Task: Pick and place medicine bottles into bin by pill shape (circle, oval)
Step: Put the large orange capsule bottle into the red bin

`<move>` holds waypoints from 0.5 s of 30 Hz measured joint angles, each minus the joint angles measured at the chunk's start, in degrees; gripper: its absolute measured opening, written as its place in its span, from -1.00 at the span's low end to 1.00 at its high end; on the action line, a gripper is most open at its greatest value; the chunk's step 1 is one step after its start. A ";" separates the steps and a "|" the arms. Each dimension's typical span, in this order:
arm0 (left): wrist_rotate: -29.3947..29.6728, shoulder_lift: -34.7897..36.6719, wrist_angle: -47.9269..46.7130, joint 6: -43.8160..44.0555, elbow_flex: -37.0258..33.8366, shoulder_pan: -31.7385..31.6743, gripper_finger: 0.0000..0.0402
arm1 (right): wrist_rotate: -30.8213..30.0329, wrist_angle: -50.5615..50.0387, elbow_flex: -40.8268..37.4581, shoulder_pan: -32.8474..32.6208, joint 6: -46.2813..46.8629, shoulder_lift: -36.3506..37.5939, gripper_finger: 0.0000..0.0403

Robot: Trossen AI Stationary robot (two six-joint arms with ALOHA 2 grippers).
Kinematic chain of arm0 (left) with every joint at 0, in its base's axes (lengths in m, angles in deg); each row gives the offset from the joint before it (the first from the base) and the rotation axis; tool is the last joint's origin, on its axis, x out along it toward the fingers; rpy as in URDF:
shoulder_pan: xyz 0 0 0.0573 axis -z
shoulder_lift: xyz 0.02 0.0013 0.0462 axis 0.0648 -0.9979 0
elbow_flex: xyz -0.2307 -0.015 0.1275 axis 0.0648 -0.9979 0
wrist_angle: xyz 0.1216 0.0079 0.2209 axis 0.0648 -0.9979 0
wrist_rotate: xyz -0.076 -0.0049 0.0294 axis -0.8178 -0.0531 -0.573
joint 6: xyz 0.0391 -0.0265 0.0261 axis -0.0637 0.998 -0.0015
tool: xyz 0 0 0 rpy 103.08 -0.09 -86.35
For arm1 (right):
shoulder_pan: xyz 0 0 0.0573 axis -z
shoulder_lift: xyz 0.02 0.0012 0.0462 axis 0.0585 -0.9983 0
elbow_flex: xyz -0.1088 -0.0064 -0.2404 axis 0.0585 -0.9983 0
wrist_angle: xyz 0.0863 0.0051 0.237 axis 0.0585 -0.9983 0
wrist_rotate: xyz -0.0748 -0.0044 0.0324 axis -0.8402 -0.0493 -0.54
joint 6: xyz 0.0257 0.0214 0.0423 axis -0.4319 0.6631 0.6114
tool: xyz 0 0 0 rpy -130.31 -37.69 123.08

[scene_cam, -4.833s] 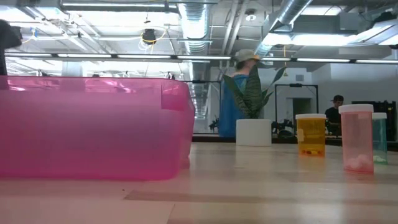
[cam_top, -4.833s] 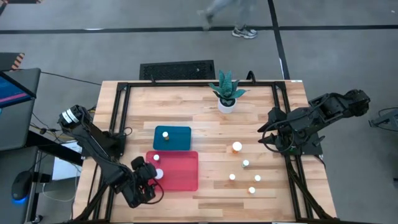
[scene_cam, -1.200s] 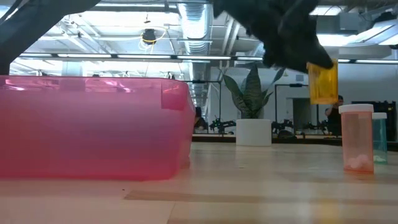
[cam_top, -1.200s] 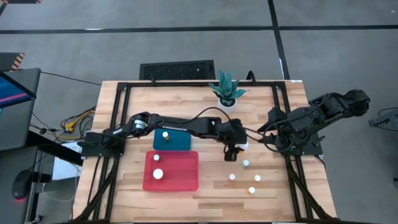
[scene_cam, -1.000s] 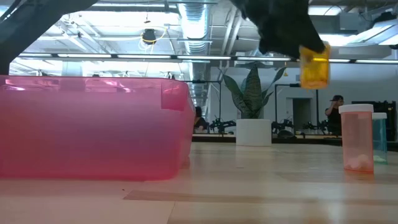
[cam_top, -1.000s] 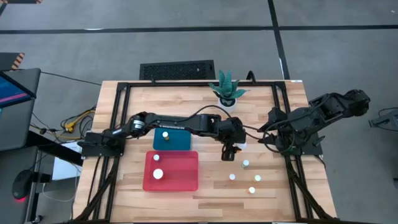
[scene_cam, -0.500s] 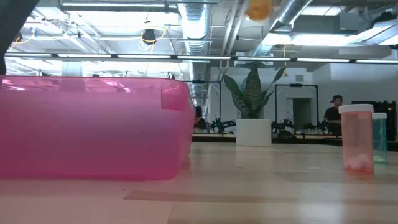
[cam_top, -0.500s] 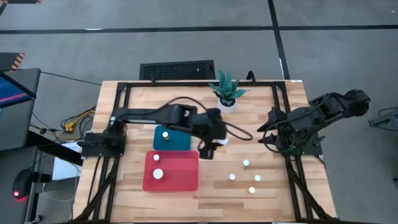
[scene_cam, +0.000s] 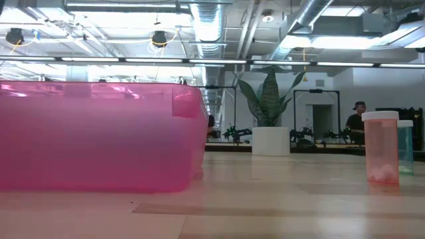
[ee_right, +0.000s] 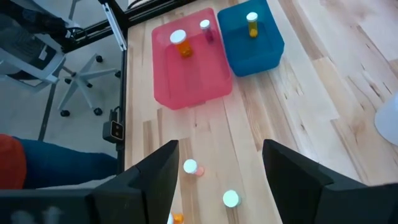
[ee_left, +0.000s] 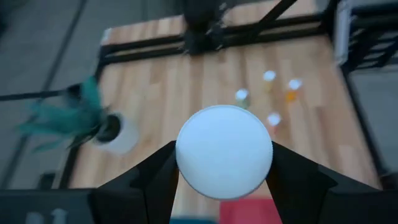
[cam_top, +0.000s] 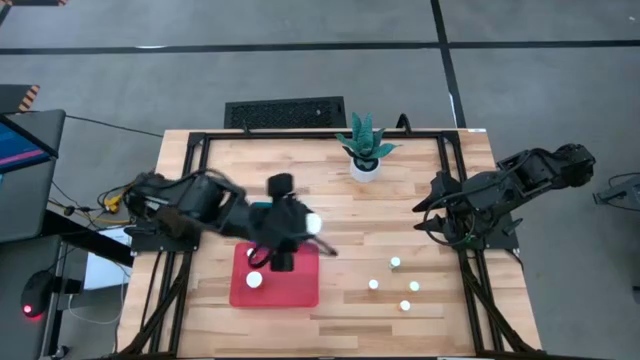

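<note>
High view puts my left pincer (cam_top: pixel 298 232) above the place where the two bins meet, with one medicine bottle (cam_top: pixel 313 224) between its fingers. My arm covers the teal bin there; only the pink bin (cam_top: pixel 300 288) shows, with a white cap (cam_top: pixel 254 280) already inside.

In the left wrist view the bottle's white cap fills the space between my two fingers (ee_left: pixel 155 180), so the pincer is closed on the bottle, high over the tabletop (ee_left: pixel 168 93).

The risks, as I judge them:
- I cannot read the pill shape from any picture, because only the cap looks at the camera. A wrong choice of bin is possible.
- The bottle hangs near the border of the bins. If I let go here, it may hit a rim and roll out on the tabletop.
- From this height a dropped bottle can bounce, or knock the bottles that stand in the pink bin. I should go lower first.
- The body is round and smooth, so it may slip if the arm swings fast.

Four more bottles wait on the tabletop, one of them here (cam_top: pixel 396 263), well apart from the bins. My right pincer (ee_right: pixel 219 149) rests at the right edge with its fingers wide and nothing between them.
</note>
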State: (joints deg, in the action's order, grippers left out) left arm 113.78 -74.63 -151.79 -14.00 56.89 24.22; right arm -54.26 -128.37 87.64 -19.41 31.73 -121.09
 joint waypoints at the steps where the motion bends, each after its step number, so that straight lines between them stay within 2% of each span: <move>1: 2.29 0.26 -1.63 0.96 -0.02 1.21 0.03 | -0.01 0.26 0.00 0.00 0.00 0.00 0.19; 11: 18.09 1.02 -12.89 18.84 -2.55 12.01 0.03 | 0.19 1.34 0.00 0.01 0.02 0.00 0.19; 15: 20.32 0.91 -14.53 26.24 -5.74 14.49 0.03 | 0.21 1.20 0.00 0.02 0.00 0.00 0.19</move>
State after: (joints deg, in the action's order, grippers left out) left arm 134.11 -73.72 -166.33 12.24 51.15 38.71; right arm -54.04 -127.17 87.64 -19.39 31.73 -121.09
